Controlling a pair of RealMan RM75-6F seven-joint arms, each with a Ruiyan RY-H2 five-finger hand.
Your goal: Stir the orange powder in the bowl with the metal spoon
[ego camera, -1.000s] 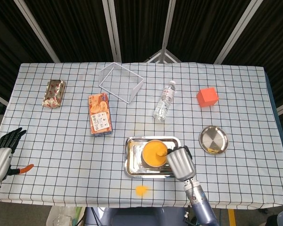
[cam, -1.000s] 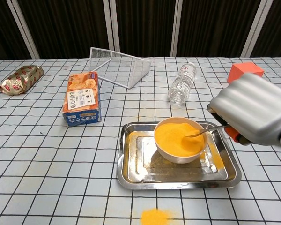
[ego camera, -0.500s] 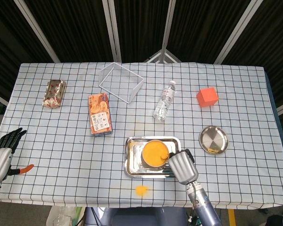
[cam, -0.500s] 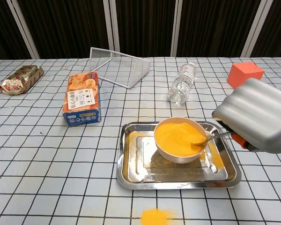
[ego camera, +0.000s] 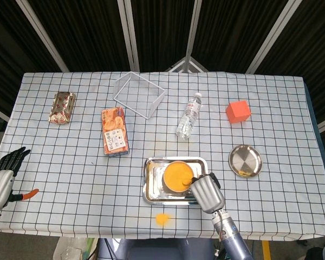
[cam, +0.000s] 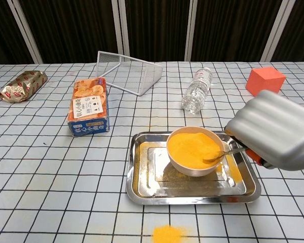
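One checked surface (ego camera: 271, 108) carries everything. On it: one steel tray (cam: 142, 182), one bowl (cam: 192, 164) of orange powder (cam: 190, 148), one metal spoon (cam: 220, 154), one spilled orange heap (cam: 167, 234) near the front edge, one cracker box (cam: 88, 107), one foil snack packet (cam: 21, 85), one wire basket (cam: 127, 72), one plastic bottle (cam: 196, 91), one orange cube (cam: 264, 80), one round metal plate (ego camera: 245, 160). Two robot hands: right (cam: 273, 130), left (ego camera: 2, 176).

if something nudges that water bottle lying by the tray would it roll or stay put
The water bottle lies on its side, so it would probably roll sideways. It looks clear and mostly empty, so likely light. The thin plastic may dent under firm fingers.
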